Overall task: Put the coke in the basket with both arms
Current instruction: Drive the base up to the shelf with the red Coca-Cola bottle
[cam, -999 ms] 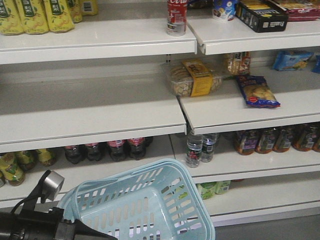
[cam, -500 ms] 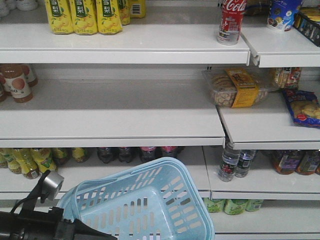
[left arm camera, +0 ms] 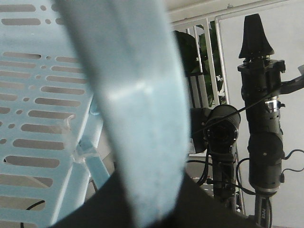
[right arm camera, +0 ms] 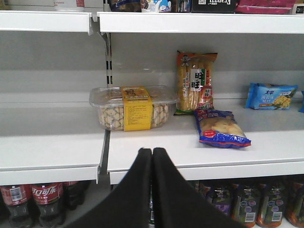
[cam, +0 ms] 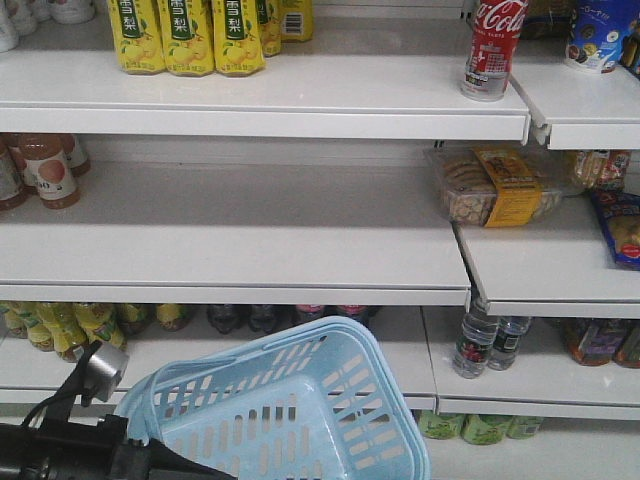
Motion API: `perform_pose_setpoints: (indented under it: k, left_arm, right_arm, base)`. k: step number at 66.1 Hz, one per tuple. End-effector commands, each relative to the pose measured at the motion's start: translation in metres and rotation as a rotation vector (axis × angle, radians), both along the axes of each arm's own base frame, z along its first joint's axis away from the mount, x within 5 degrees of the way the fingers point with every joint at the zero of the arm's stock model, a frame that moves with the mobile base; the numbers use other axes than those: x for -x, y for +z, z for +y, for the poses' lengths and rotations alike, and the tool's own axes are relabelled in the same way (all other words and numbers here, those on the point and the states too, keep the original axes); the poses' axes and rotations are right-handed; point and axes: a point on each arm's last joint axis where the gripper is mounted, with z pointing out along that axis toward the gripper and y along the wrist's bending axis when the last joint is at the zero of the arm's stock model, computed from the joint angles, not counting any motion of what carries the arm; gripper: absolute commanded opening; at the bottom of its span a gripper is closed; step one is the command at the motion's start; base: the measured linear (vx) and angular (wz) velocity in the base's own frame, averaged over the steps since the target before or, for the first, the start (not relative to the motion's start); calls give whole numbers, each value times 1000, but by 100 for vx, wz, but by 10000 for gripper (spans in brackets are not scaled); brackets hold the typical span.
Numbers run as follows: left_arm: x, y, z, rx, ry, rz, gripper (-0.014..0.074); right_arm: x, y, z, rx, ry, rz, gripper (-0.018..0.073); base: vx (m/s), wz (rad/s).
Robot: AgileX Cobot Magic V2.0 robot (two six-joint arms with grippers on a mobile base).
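The coke (cam: 492, 48), a slim red bottle with white script, stands upright on the top shelf at the right of the front view. The pale blue basket (cam: 300, 410) hangs tilted at the bottom centre. My left arm (cam: 60, 452) reaches it from the bottom left. In the left wrist view my left gripper (left arm camera: 152, 211) is shut on the basket's handle (left arm camera: 137, 109), and the slotted wall (left arm camera: 33, 95) fills the left. My right gripper (right arm camera: 152, 152) is shut and empty, in front of the middle shelf edge. Only the coke's base shows in the right wrist view, at the top left.
Yellow drink bottles (cam: 185, 35) stand top left. A clear biscuit box (cam: 495, 185) and snack bags (right arm camera: 219, 128) lie on the middle shelf. Dark cola bottles (right arm camera: 28, 202) and water bottles (cam: 485, 340) fill the lower shelf. The other arm's black tube (left arm camera: 261, 118) stands beside the basket.
In the front view the shelves and the coke have slid right and down. The basket and left arm keep their place in the frame.
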Motion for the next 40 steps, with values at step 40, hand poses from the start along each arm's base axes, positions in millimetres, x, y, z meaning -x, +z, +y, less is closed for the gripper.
perform_pose_setpoints:
  k: [40]
  left_arm:
    - [-1,17,-4,112,-6,-37,-6]
  right_arm:
    - [1,4,0,22,-4,-70,-10]
  base:
    - [11,-4]
